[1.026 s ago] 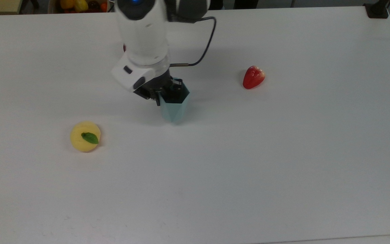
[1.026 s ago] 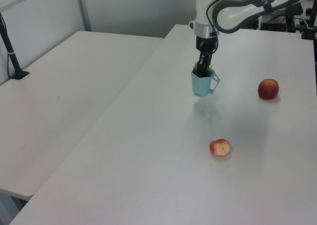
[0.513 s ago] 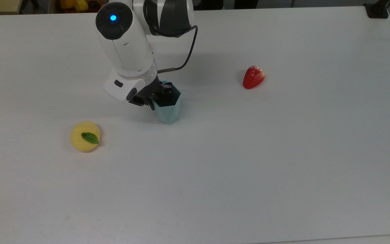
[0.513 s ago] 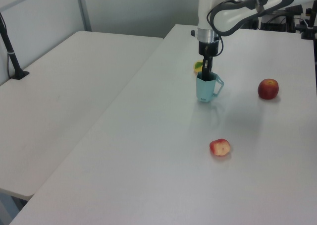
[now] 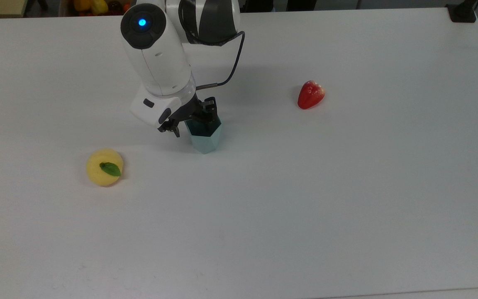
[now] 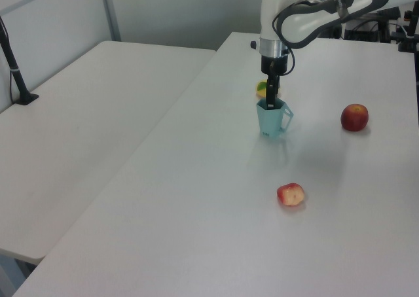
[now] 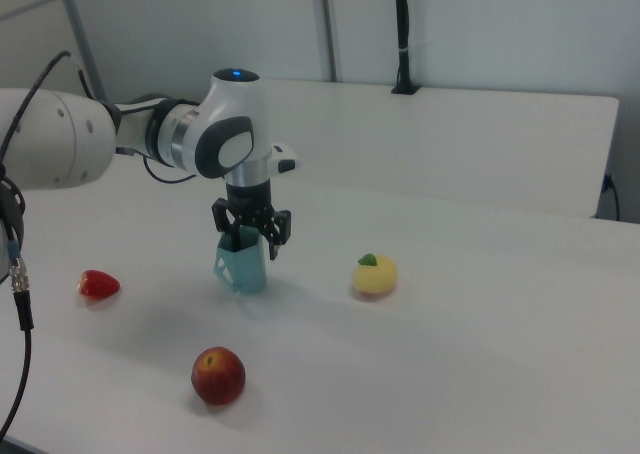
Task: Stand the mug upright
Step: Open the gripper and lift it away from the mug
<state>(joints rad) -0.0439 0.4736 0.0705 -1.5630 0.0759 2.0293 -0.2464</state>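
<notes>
The mug (image 5: 205,137) stands upright on the white desk (image 5: 347,187), opening upward, between the yellow fruit (image 5: 104,167) and the strawberry (image 5: 310,94) in the top view. The gripper (image 7: 253,236) sits directly over the rim with its fingers spread apart: one finger reaches into the opening and the other hangs outside the wall. No finger is seen pressing on the wall, so the mug appears released.

Risk: the inner finger lies close to the rim. A retreat with any sideways component could catch the wall and tip the mug. The narrow base and light plastic build offer little resistance to such a push. A straight vertical lift is advisable.

Materials and shapes:
- Mug: pale teal plastic, angular faceted sides, tapering downward, thin flat handle (image 6: 285,120).
- Desk: smooth, matte.
- Apple (image 7: 218,375): red, rounded, glossy, near the right view's front edge.
</notes>
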